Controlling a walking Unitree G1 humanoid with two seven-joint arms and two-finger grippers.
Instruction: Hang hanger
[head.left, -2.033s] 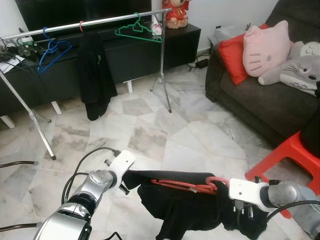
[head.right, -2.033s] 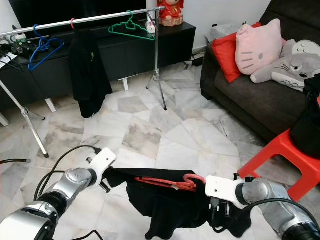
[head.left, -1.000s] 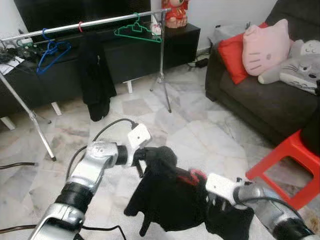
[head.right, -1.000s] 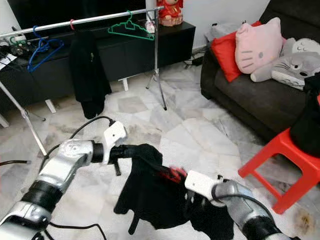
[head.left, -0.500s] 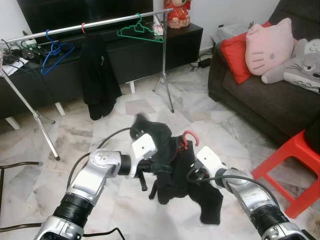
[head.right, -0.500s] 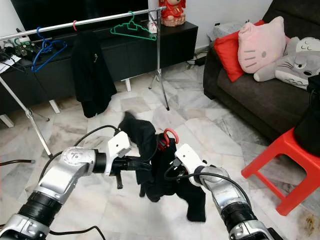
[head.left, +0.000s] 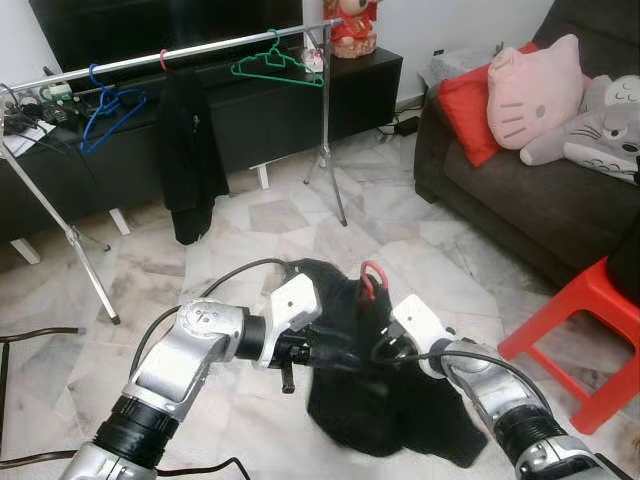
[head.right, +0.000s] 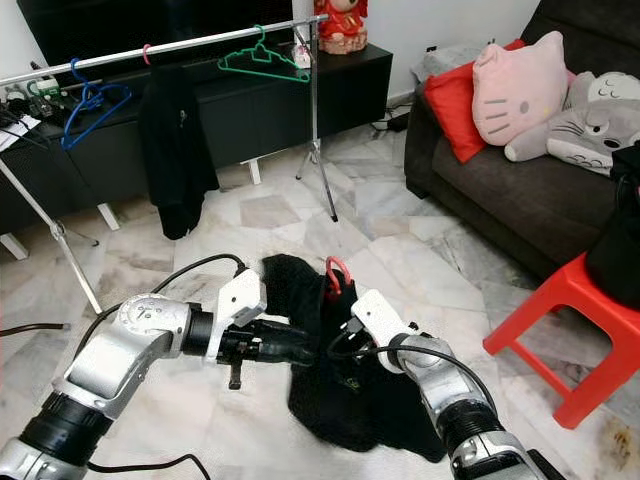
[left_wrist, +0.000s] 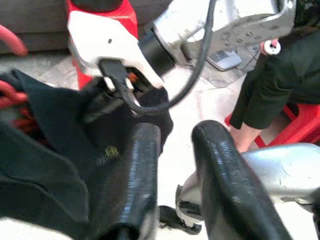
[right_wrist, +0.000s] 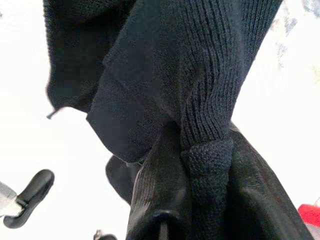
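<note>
Fingers of the right gripper (right_wrist: 200, 220) are pinched together on a fold of the black knit garment (head.right: 345, 385), the ribbed cloth squeezed between the 2 black pads. Across from it, the left gripper (left_wrist: 175, 150) has its 2 fingers slightly parted with nothing between them; its tips reach into the side of the same garment, and whether they touch it I cannot tell. Both silver arms meet low over the marble floor (head.left: 250, 270), the garment bunched between them and hanging above the tiles. From the top of the bundle the hook of the red hanger (head.left: 372, 278) sticks up, the rest of it buried in the cloth. Well beyond, along the far edge of the floor, stands a metal clothes rail (head.left: 200, 48) carrying a blue hanger (head.left: 105, 105), a hanging black jacket (head.left: 190, 150) and a green hanger (head.left: 278, 62). Off to the right sit a dark sofa (head.left: 520, 190) and a red stool (head.left: 580, 320).
</note>
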